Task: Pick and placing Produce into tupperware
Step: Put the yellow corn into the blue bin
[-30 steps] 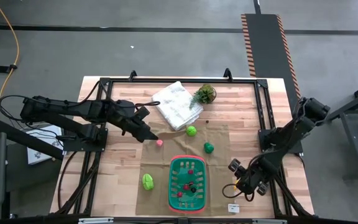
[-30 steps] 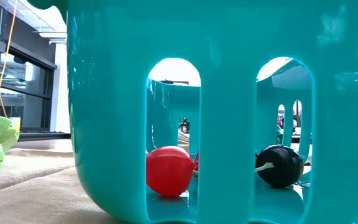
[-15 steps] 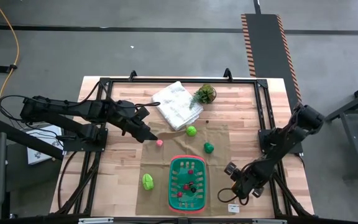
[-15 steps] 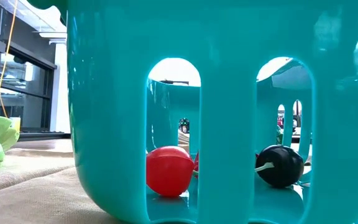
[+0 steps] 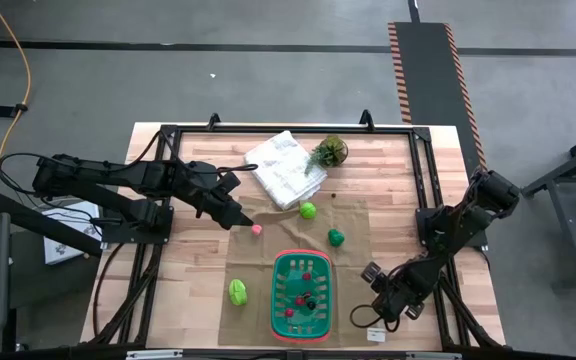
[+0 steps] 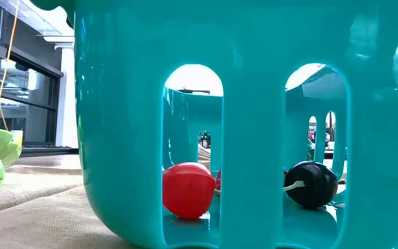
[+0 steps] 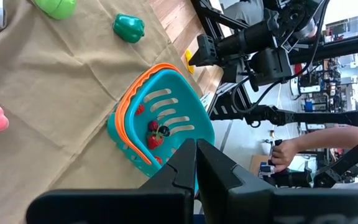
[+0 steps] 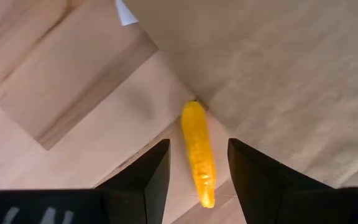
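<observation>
A wooden tabletop (image 5: 178, 290) carries a tan cloth (image 5: 258, 270) on grey floor. Clenched left gripper (image 5: 244, 220) beside pink produce (image 5: 256, 229); green tupperware (image 5: 302, 293) centred; released right gripper (image 8: 196, 163) over a yellow piece (image 8: 199, 153).

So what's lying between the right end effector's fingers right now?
A yellow-orange carrot-like piece lies on the wood by the cloth's edge, between the open right end effector fingers, untouched. The right wrist view shows it.
</observation>
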`<state>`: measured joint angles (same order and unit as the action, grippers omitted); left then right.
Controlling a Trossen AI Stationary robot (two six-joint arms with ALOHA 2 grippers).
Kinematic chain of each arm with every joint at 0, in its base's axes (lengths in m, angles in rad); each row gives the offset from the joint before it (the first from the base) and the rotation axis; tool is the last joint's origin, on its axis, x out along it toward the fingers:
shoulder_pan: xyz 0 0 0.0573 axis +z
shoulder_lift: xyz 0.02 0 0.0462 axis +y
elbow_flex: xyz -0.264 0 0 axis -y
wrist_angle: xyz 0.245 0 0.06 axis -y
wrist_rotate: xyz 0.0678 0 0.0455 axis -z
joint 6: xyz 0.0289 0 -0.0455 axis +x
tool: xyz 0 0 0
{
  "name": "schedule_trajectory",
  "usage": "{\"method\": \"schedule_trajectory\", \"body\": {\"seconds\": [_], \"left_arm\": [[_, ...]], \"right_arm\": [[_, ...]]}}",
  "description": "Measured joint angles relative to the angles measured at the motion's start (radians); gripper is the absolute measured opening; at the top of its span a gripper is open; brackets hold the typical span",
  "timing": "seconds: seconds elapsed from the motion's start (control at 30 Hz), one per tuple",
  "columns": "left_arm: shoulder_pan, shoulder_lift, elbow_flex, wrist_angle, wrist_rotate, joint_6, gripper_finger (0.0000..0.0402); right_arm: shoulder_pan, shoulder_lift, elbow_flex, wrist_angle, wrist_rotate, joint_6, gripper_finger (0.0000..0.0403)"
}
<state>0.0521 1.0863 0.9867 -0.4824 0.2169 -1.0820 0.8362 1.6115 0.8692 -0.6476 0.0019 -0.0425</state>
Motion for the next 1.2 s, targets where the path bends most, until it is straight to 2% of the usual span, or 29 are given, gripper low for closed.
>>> {"method": "schedule_trajectory", "body": {"seconds": [0.77,1.2], "left_arm": [[0.000,0.000,0.000,0.000,0.000,0.003,0.0003],[0.000,0.000,0.000,-0.022,0.000,0.003,0.0003]], "right_arm": [[0.002,0.038,-0.001,-0.019,0.009,0.016,0.0149],[0.002,0.038,-0.001,-0.018,0.009,0.020,0.0072]]}}
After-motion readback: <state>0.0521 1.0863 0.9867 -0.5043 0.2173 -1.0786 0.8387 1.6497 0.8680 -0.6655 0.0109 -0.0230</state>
